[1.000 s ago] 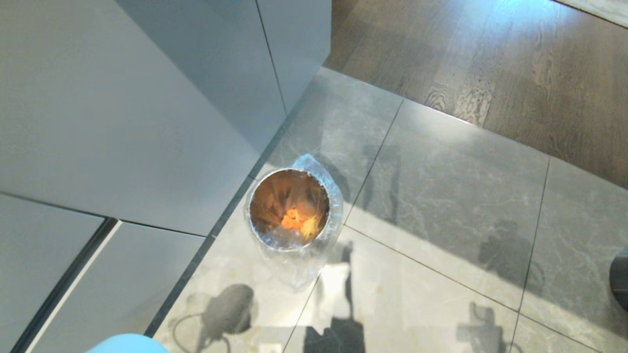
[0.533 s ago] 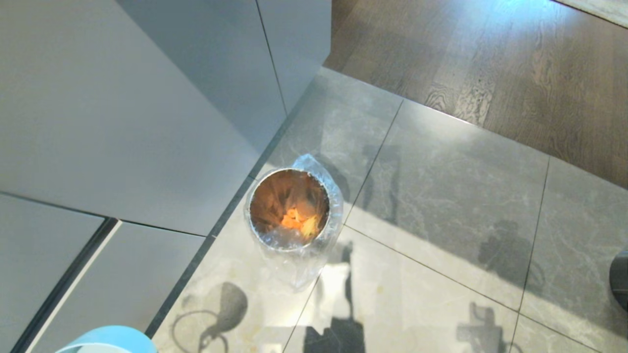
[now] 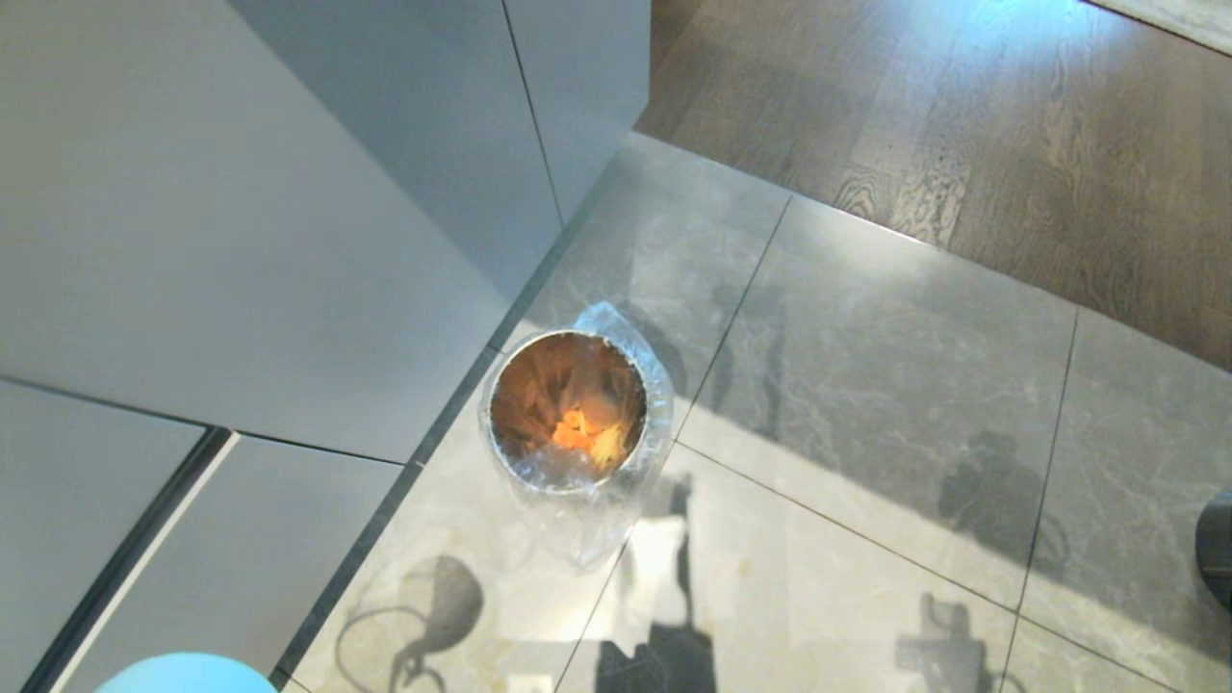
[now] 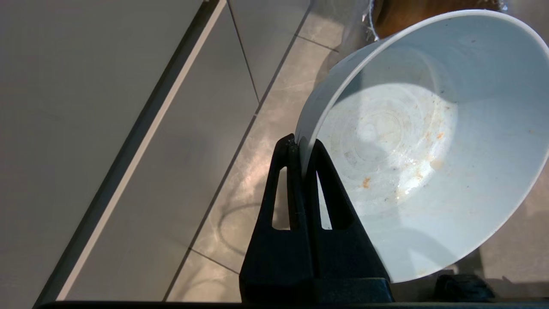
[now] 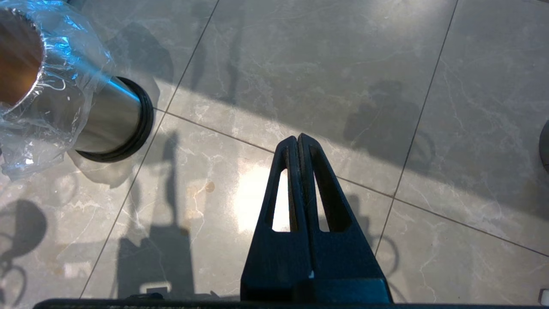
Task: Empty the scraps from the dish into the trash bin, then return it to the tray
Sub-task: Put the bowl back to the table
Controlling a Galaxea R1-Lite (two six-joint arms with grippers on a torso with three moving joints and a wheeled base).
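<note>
- Left gripper (image 4: 303, 148) pinched on rim of the white dish (image 4: 424, 141), near left of the trash bin (image 3: 568, 409); dish tilted, only smears inside.
- Scraps (image 3: 585, 435) lie in the bin.
- Right gripper (image 5: 298, 139) closed, empty, over floor tiles.
- Tray not in view, so its direction from the dish can't be judged.

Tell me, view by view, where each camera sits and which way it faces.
Head view: from the robot's head, looking down at the trash bin holding the scraps on the tiled floor; only the dish edge shows, no arm.
Left wrist view: behind the left gripper, shut on the emptied dish rim, facing the floor.
Right wrist view: behind the shut right gripper, facing the floor, bin alongside.
Shared: the bin appears in the head and right wrist views.
</note>
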